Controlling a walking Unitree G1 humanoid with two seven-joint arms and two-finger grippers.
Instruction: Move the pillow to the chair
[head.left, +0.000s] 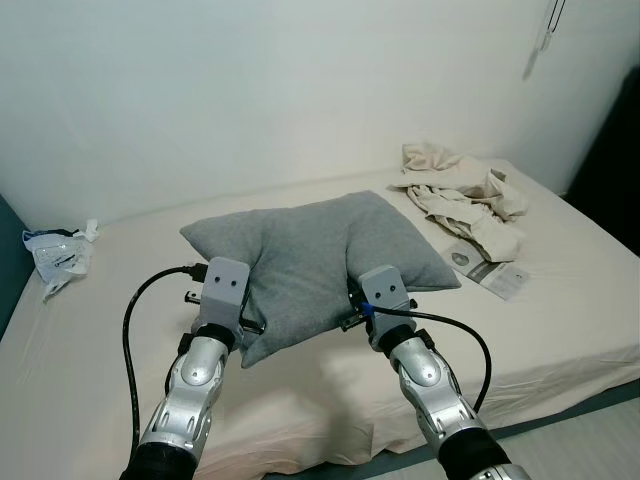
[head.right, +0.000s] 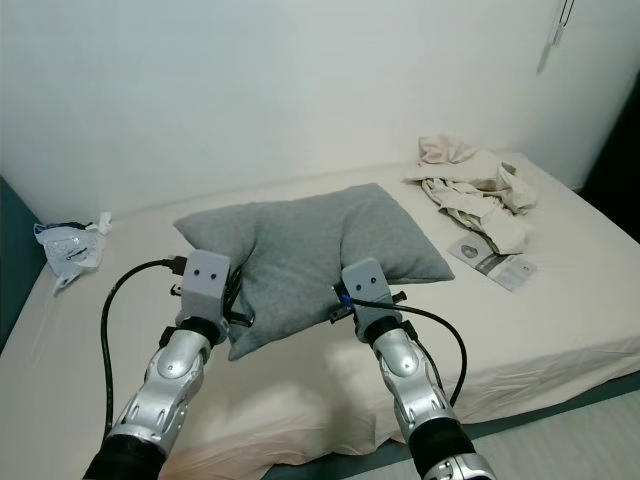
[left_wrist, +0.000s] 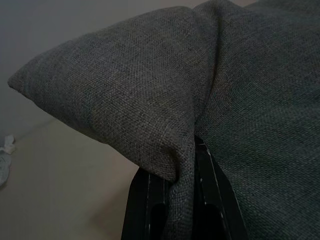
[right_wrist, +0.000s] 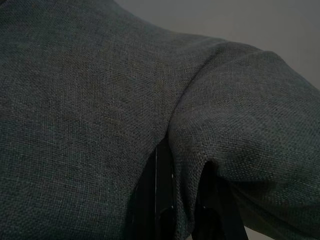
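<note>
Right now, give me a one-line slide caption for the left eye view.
Both grippers, left gripper and right gripper, pinch the near edge of the grey pillow held above the bed.

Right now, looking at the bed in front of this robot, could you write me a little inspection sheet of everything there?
Surface: cream-sheeted bed, standing against a white wall.
Job's things: grey pillow held above the bed, its near edge gathered up by both grippers. No chair seen.
Clutter: crumpled beige cloth at the far right; a printed leaflet beside it; a plastic bag at the left edge.
Grippers: left gripper and right gripper each have their jaws pinched on a fold of pillow fabric.
Cables: a black cable loops off each wrist.
Surroundings: a cord hangs at the upper right.
</note>
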